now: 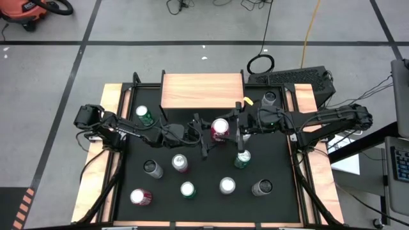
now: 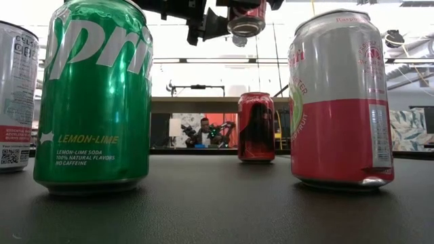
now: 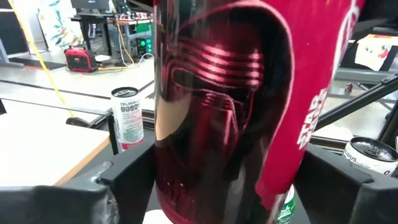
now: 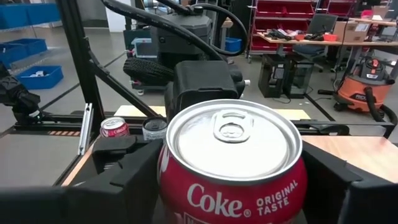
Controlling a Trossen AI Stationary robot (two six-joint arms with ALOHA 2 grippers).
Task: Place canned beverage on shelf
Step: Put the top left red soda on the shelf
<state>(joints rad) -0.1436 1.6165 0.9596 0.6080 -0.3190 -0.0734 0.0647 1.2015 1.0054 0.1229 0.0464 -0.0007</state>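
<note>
Coke can upright, axis vertical, tab up, lifted clear of table. Right gripper and left gripper both flank it; both grasp it.

A red Coke can with a silver lid is showing a dark masked face print beside the light-wood shelf on the black worktop.

Grey taped floor, orange vacuum (far corner), red shelving
</note>
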